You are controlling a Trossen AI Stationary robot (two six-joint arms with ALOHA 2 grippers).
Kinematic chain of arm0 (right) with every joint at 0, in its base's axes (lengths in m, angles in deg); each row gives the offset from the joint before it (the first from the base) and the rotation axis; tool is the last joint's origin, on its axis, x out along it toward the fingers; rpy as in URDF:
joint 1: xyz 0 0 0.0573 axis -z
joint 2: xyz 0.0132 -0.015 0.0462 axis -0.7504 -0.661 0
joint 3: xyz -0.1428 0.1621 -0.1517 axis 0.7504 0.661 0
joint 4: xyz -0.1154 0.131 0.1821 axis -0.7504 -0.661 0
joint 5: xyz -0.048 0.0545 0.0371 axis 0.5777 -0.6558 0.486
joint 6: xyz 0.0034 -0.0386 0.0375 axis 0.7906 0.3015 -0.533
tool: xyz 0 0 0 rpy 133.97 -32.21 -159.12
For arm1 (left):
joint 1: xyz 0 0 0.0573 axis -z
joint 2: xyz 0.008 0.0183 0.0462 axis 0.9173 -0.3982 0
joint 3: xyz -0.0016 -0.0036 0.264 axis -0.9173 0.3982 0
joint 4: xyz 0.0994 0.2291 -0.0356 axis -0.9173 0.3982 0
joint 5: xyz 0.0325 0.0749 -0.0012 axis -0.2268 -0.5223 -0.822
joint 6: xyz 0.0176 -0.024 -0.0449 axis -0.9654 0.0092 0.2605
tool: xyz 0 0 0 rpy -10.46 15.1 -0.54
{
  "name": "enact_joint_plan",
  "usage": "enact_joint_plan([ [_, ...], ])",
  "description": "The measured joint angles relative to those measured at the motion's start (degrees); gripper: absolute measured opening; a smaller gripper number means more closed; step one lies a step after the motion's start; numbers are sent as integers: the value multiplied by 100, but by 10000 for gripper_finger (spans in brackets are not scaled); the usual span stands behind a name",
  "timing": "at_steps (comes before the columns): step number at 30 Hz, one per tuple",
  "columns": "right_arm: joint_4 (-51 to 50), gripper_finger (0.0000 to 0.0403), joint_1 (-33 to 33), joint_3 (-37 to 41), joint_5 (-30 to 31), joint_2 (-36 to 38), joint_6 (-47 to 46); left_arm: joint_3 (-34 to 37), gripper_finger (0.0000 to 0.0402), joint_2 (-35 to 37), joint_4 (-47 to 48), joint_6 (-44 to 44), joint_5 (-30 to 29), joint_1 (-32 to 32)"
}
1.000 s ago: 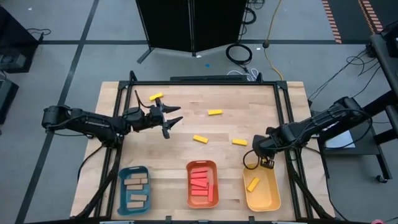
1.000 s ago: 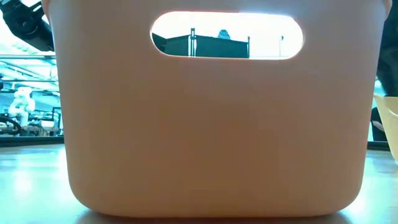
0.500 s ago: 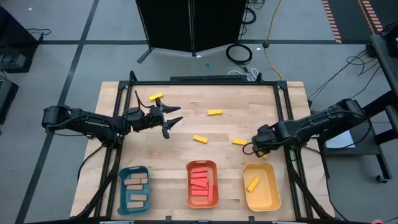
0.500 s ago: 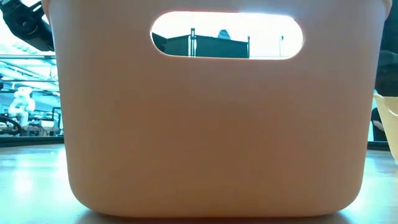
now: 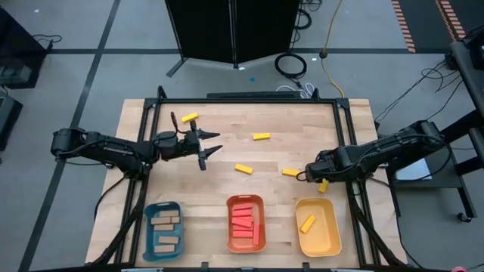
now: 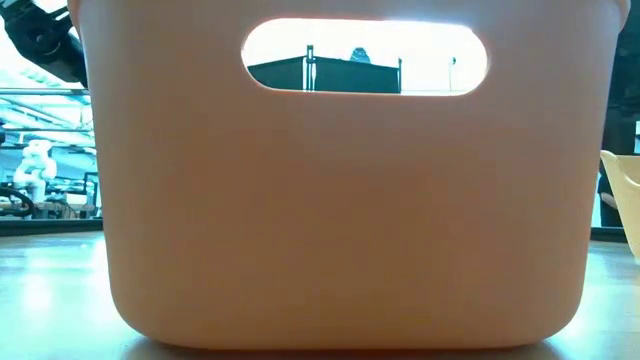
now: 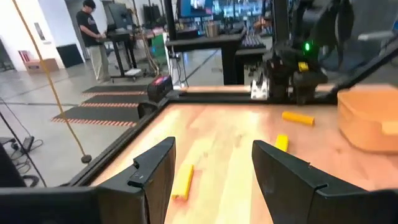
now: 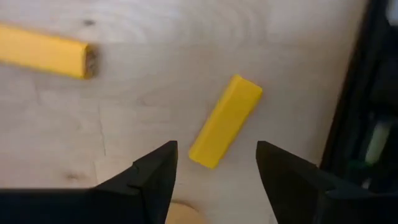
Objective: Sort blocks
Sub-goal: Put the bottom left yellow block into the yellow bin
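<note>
Blocks still loose on the bench (image 5: 227, 189) are all yellow: one near the far left corner (image 5: 189, 117), one at mid-bench toward the far side (image 5: 261, 137), one near the centre (image 5: 243, 168), one right of centre (image 5: 290, 172), and one just beside the right rail (image 5: 323, 185), which the right wrist view shows lying flat and askew (image 8: 224, 121) between that arm's fingers. They look like small rigid painted bars, light and fairly smooth, so a pinch across the narrow width near the middle should hold one without tipping it. The right claw (image 5: 308, 174) hovers released over the bar by the rail, jaws spread to either side of it and not yet touching. The rail lies close on one side, leaving little room for that finger. The left claw (image 5: 209, 148) hangs spread over the left half of the bench, holding nothing. Along the near edge stand a blue tray (image 5: 163, 227) with tan bars, an orange tray (image 5: 246, 224) with red bars, and a yellow tray (image 5: 317, 227) holding one yellow bar (image 5: 307, 224). The orange tray's wall fills the low view.
</note>
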Motion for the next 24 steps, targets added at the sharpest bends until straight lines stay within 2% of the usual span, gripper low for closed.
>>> enact_joint_plan([
  [2, -70, 218, -53, 0, -80, -28, -553, 0, 210, 0, 185, -48, 1, -9],
  [6, -55, 216, -321, 0, 212, -262, -1260, 4, 210, 0, 420, -131, 5, -86],
  [15, 593, 211, -444, 625, 261, -492, -1301, 4, 210, 0, 457, -206, 692, -376],
  [24, 1675, 210, -573, 1219, 287, -460, -1512, 4, 210, -2, 90, -319, 881, -511],
])
